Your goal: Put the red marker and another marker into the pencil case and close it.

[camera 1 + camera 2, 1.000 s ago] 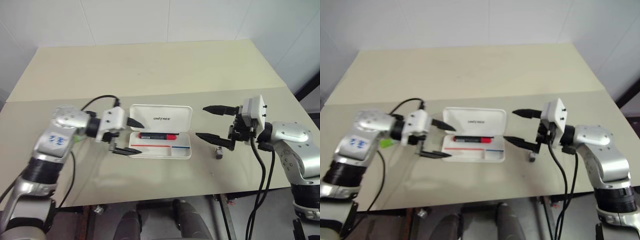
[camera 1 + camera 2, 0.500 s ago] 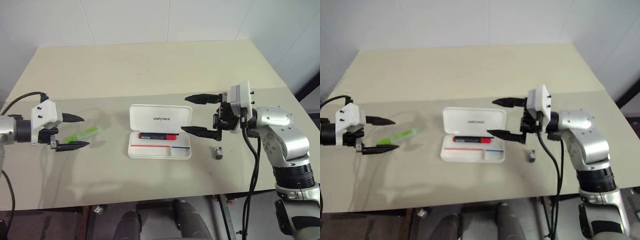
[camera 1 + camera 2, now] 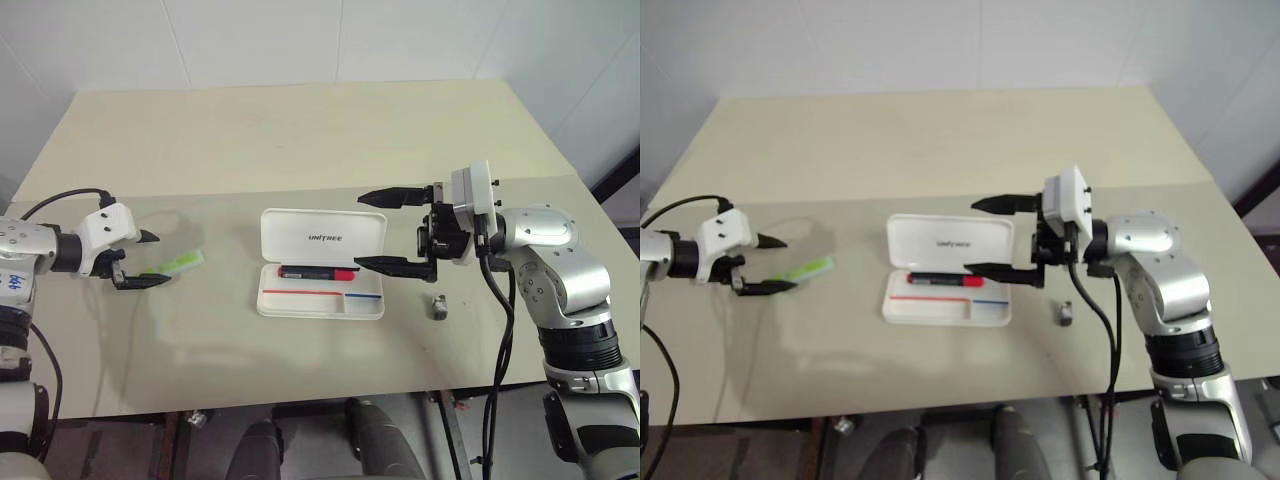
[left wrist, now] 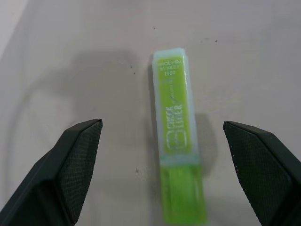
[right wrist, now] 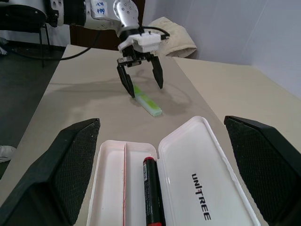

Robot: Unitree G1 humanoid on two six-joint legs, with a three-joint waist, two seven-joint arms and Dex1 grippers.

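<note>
Leftmost, the green marker (image 3: pixel 174 266) lies flat on the table (image 3: pixel 300 130), its long axis running from about eight o'clock to two o'clock in the head views. The left gripper (image 3: pixel 148 259) hangs over its eight o'clock end, fingers spread wide, one on each side, gripping nothing. At centre, the white pencil case (image 3: pixel 322 262) lies open, lid toward twelve o'clock; the red marker (image 3: pixel 317 272) lies inside, red cap pointing to three o'clock. At the case's three o'clock edge, the right gripper (image 3: pixel 385 229) points level toward nine o'clock, fingers wide apart and empty.
</note>
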